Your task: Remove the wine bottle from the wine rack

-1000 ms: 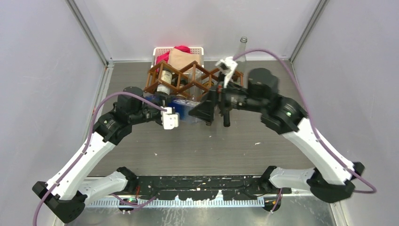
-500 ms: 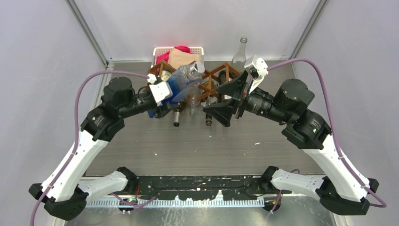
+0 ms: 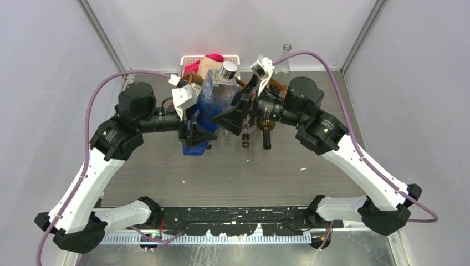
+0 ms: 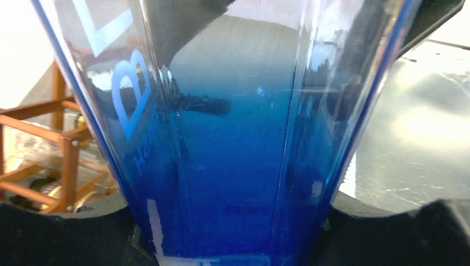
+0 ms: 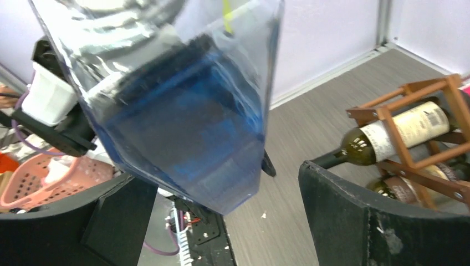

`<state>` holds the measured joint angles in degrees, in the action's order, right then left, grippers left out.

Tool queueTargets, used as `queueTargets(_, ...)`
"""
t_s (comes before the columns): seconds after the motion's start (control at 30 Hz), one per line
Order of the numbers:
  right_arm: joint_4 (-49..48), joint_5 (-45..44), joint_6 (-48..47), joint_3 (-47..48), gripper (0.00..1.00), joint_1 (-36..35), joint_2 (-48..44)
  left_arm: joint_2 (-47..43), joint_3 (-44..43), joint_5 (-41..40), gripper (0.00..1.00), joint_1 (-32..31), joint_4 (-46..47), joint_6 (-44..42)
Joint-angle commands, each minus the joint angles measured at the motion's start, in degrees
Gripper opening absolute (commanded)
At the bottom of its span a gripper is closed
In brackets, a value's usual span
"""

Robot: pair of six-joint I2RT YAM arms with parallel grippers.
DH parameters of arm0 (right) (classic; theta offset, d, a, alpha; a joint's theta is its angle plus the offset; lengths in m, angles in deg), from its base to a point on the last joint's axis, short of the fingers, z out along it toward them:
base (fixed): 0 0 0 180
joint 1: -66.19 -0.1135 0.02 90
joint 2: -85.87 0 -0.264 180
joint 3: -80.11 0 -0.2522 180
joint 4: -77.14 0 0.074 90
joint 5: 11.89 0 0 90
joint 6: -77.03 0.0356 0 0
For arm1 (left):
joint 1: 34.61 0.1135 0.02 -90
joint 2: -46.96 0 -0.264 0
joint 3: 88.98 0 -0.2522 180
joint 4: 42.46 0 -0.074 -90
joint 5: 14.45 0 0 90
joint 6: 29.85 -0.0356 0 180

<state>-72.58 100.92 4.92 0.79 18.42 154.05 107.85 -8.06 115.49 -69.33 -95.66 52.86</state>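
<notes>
Extraction appears largely done: the blue wine bottle point(image 3: 217, 94) is clamped low between the left gripper point(image 3: 197, 131) fingers, outside the wine rack point(image 4: 69, 172) cells, with the right gripper point(image 3: 235, 108) fingers wide either side of it and no contact evident — the next move, by my judgement, is to close the right gripper on it and then open the left, handing it over.

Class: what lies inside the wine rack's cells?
A labelled wine bottle lies in the wine rack, another below it. The blue bottle, left end effector and right end effector cover the rest.

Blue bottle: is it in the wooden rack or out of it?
Out. The left hand grips the blue bottle, cap up, in front of the wine rack; the right wrist view shows a gap between them.
</notes>
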Motion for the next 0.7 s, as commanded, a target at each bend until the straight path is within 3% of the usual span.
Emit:
queueTargets(0.0,-11.1,3.1,5.1,3.8,1.00,-0.1,1.4,-0.8,-5.3,10.2,0.00,0.2,3.9,3.7)
queueTargets(0.07,-13.4,4.6,7.7,4.4,0.98,-0.1,2.6,-0.2,-5.8,12.3,0.00,0.1,2.5,4.0)
queueTargets(0.23,-18.4,10.6,13.4,5.4,0.74,-0.1,4.9,-0.3,-6.1,13.1,0.00,0.1,1.8,1.8)
queueTargets(0.3,-18.7,11.5,14.1,5.4,0.63,-0.1,5.2,0.2,-6.8,13.2,0.00,0.1,1.1,1.7)
queueTargets(0.4,-17.4,11.2,13.2,5.7,0.39,-0.1,5.2,0.6,-7.1,12.8,0.02,0.1,0.0,1.8)
queueTargets(0.43,-16.1,10.8,12.2,6.1,0.29,-0.1,5.2,0.6,-7.2,11.7,0.17,0.2,-0.5,1.8)
queueTargets(0.5,-11.2,8.1,9.1,7.6,0.04,-0.1,4.8,0.8,-7.5,4.1,0.67,0.2,-2.5,1.8)
queueTargets(0.53,-7.7,5.5,7.1,8.9,0.01,-0.1,4.6,1.1,-7.6,-0.6,0.88,0.2,-4.2,1.7)
queueTargets(0.57,-4.0,1.9,5.2,10.8,0.01,0.1,4.4,1.9,-8.3,-5.7,0.97,0.1,-6.3,1.0)
queueTargets(0.67,4.9,-7.7,1.3,15.8,0.01,1.5,4.1,6.5,-13.5,-15.1,1.00,0.4,-15.6,-3.7)
